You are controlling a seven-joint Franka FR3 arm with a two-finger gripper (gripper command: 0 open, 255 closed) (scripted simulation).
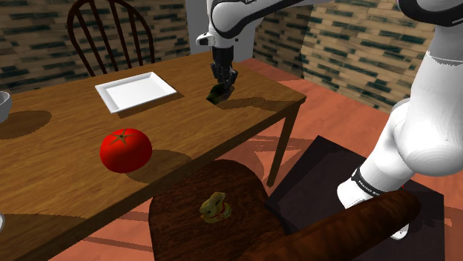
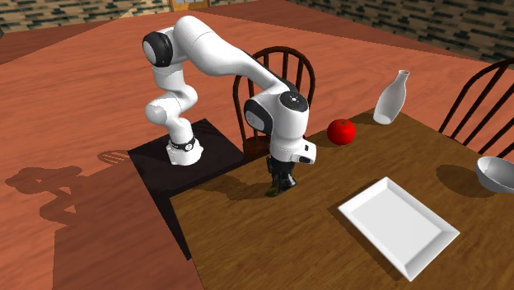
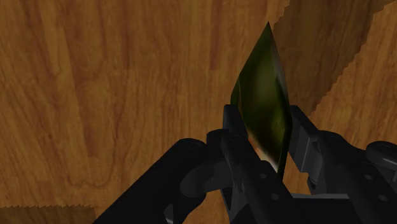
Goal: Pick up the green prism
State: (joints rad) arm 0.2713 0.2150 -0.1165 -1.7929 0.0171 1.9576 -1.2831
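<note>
Gripper (image 1: 221, 85) hangs low over the wooden table (image 1: 59, 148) near its corner in the shoulder view, clamped on the dark green prism (image 1: 218, 93); a white plate (image 1: 136, 91) lies near, and a tomato (image 1: 125, 149) sits well apart. In the second exterior view, a bottle (image 2: 392, 97) and a bowl (image 2: 497, 173) stand far off. In the wrist view, both fingers (image 3: 234, 124) press the prism's sides, with the table's wood grain beyond.

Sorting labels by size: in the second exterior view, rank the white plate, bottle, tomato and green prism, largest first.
Largest to smallest: white plate, white bottle, tomato, green prism (partly hidden).
</note>
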